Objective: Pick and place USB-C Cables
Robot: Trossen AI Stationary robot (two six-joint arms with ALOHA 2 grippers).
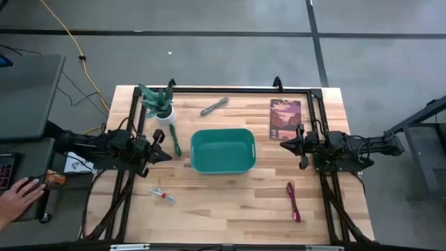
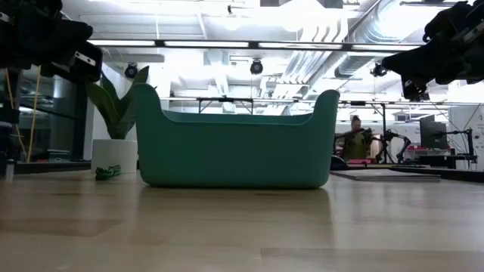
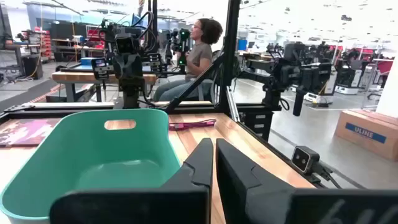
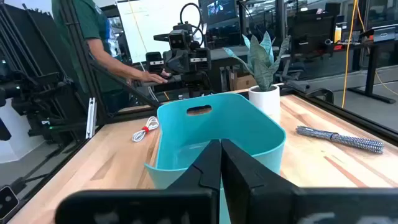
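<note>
The teal bin (image 1: 223, 150) stands mid-table. The dark green cable (image 1: 176, 140) lies left of it beside the plant pot, and shows in the low view (image 2: 107, 171). The grey cable (image 1: 214, 106) lies toward the far edge (image 4: 341, 138). Near the front edge lie the white cable with a red band (image 1: 162, 196) (image 4: 145, 129) and the magenta-red cable (image 1: 293, 201) (image 3: 193, 124). My left gripper (image 1: 164, 155) (image 3: 212, 145) hovers shut left of the bin. My right gripper (image 1: 284, 145) (image 4: 220, 144) hovers shut to the bin's right. Both point at the bin.
A potted plant (image 1: 159, 104) stands at the far left, close to the green cable. A book with a reddish cover (image 1: 285, 118) lies right of the bin toward the far edge. A person's hand (image 1: 17, 195) rests off the table's left side. Bare wood stretches along the front.
</note>
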